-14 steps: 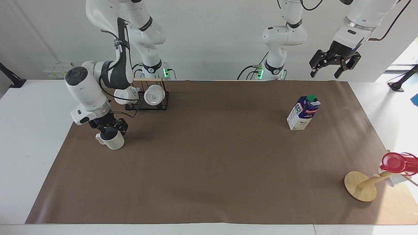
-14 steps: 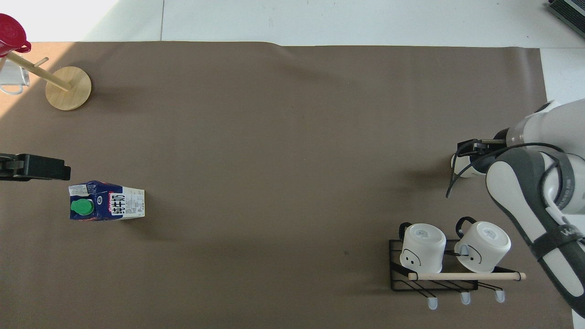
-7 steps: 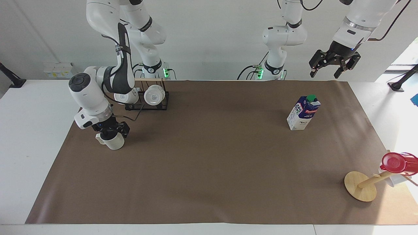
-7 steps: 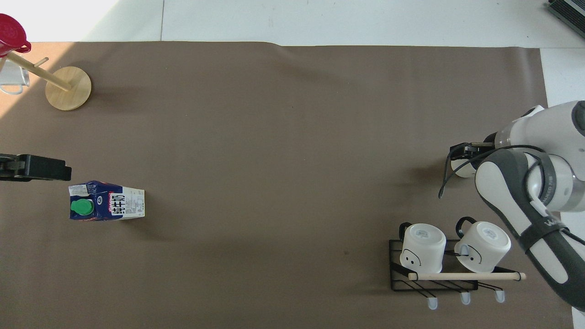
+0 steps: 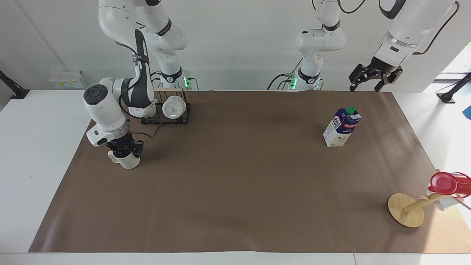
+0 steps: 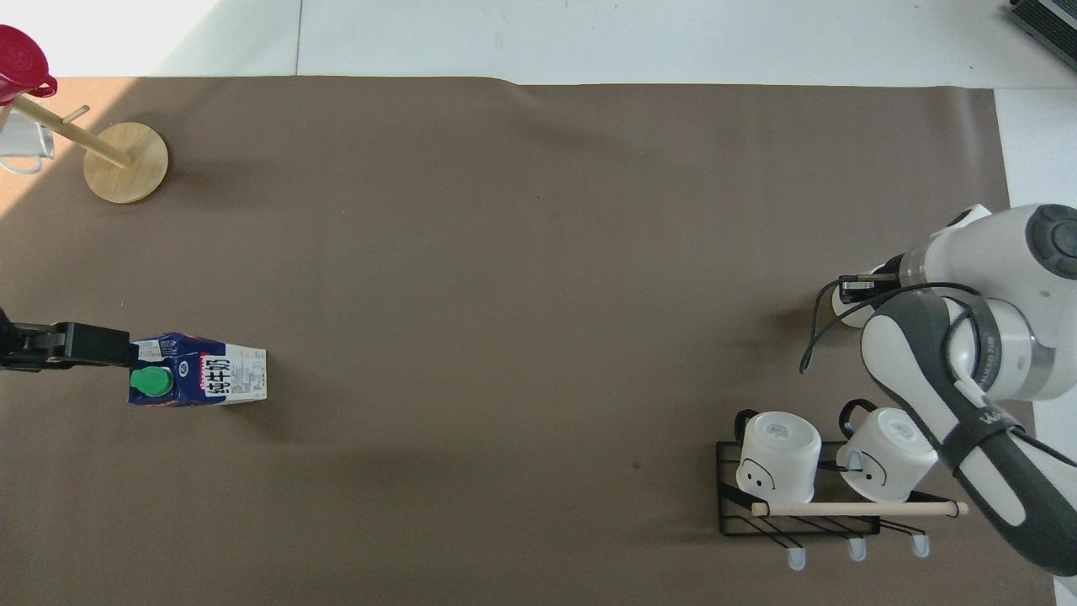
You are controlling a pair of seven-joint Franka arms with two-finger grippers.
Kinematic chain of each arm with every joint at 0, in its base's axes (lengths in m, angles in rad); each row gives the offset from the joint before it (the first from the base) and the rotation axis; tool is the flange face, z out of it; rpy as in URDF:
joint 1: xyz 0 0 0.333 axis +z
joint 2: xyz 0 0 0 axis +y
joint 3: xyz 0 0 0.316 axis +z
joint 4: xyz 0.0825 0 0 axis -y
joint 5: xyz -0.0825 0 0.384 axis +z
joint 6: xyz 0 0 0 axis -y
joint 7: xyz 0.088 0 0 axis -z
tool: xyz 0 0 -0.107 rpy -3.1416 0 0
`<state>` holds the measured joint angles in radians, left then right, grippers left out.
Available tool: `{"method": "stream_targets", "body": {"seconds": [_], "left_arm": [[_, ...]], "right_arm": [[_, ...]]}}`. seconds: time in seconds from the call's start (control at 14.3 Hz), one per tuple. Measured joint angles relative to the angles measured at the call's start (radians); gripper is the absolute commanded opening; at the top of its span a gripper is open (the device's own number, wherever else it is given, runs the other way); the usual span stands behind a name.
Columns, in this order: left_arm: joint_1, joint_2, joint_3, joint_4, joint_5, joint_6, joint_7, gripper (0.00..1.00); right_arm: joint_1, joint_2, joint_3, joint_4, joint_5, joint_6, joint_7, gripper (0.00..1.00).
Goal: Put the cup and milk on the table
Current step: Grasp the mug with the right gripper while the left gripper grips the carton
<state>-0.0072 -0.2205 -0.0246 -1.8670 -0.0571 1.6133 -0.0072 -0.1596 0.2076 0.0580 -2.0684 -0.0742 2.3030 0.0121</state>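
Note:
The cream-white ribbed cup (image 5: 127, 161) stands upright on the brown sheet of the table (image 5: 235, 191), at the right arm's end, with its handle turned toward the sheet's edge. My right gripper (image 5: 124, 150) comes down on it from above and is closing on its rim. In the overhead view the right arm hides all but a sliver of the cup (image 6: 844, 313). The milk (image 5: 342, 127) stands upright on the sheet at the left arm's end. My left gripper (image 5: 365, 87) hangs open high in the air, holding nothing, and in the overhead view it overlaps the milk (image 6: 202, 380).
A black wire rack (image 5: 173, 118) holding two glossy white mugs stands near the right arm's base. At the left arm's end, far from the robots, a wooden stand (image 5: 406, 209) carries a red cup (image 5: 447, 184).
The right gripper's fingers have drawn together on the cup's rim and its wrist has shifted a little. The left gripper has drifted in the air until it overlaps the milk from above.

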Motion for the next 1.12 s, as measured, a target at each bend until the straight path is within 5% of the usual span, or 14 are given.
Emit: {"method": "stream_targets", "body": {"seconds": [0.49, 1.12], "left_arm": [[0.002, -0.004, 0.0, -0.095, 0.0, 0.112, 0.004, 1.0], [0.004, -0.03, 0.004, -0.221, 0.001, 0.243, 0.07, 1.0]], "right_arm": [[0.011, -0.024, 0.004, 0.028, 0.0, -0.034, 0.004, 0.0], [0.223, -0.042, 0.01, 0.146, 0.0, -0.118, 0.23, 0.0]]}}
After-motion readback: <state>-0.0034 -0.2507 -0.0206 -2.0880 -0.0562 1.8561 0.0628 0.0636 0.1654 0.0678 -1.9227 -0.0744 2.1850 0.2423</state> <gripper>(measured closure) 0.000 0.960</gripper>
